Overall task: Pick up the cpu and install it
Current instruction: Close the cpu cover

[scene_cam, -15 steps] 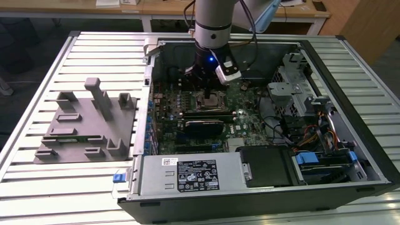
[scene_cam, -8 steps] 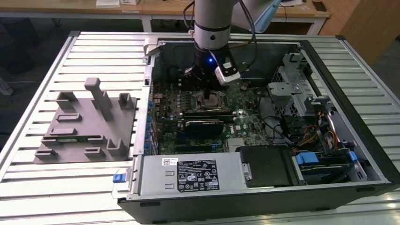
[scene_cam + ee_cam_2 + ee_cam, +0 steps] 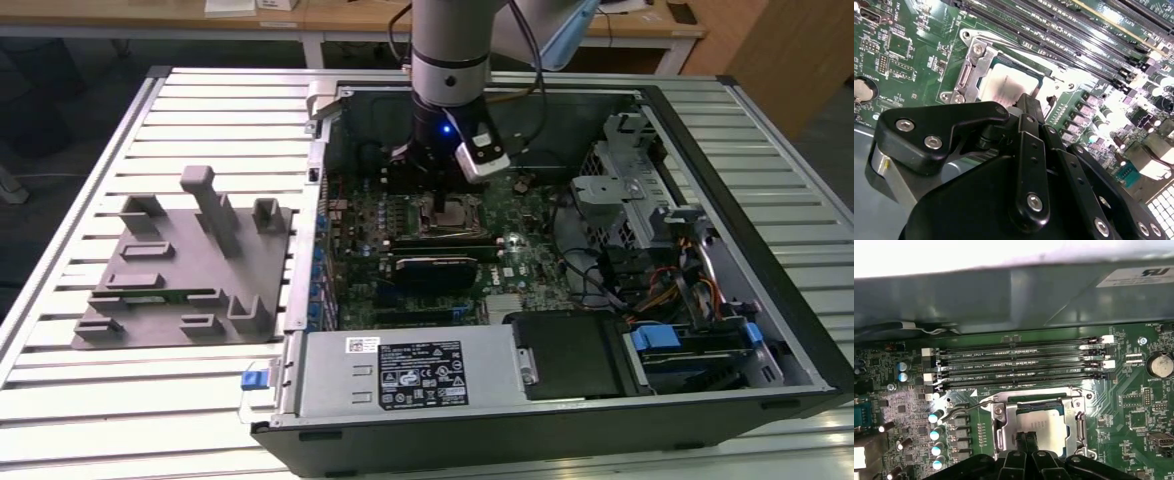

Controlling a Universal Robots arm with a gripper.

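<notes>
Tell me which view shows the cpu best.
The first wrist view: the cpu lies nearly face-on in its socket. The second wrist view shows it slanted behind the gripper; the exterior view, small under the arm.

PC case [image 3: 787, 330] lies open on slatted table [image 3: 80, 420], toward exterior view's right; tray [image 3: 147, 300] sits on table just beside it, at exterior view's left. Inside case: motherboard [image 3: 534, 250] far-centre, power supply box [image 3: 400, 375] along near edge, drive bays [image 3: 694, 340] near-right. Cpu [image 3: 1046, 427] lies in socket frame [image 3: 999, 430], w/ memory slots [image 3: 1019, 365] alongside. Gripper [image 3: 441, 205] hangs directly over cpu; contact can't be told
</notes>
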